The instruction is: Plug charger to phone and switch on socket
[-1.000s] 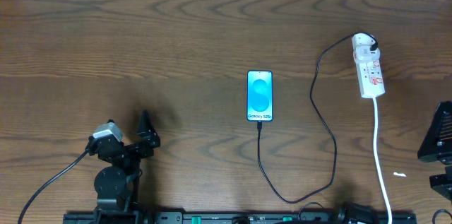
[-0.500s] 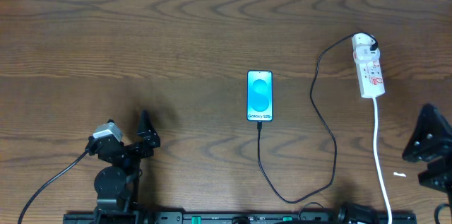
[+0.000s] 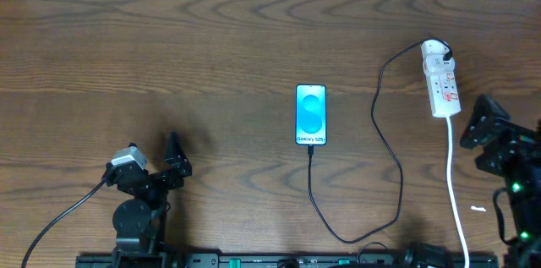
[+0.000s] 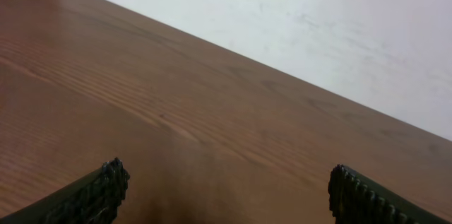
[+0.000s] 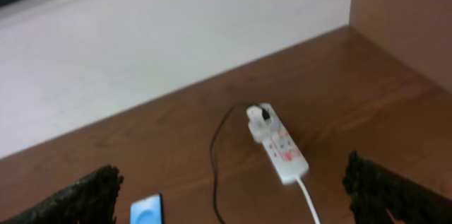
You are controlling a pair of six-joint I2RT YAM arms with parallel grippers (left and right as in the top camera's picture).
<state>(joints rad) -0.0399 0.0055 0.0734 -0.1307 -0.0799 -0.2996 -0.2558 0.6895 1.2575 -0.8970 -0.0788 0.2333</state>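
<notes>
The phone lies flat mid-table, blue screen up; its corner also shows in the right wrist view. The black charger cable runs from the phone's near end in a loop to a black plug in the far end of the white socket strip. The tip seems to meet the phone's edge. The strip and cable also show in the right wrist view. My right gripper is open, just near-right of the strip. My left gripper is open and empty at the near left.
The strip's white cord runs toward the table's near edge, close beside my right arm. A small white scrap lies near it. A pale wall borders the table's far edge.
My right arm has moved in from the right edge toward the socket strip, up and left in the overhead view. The left arm, phone and cable have not moved.
</notes>
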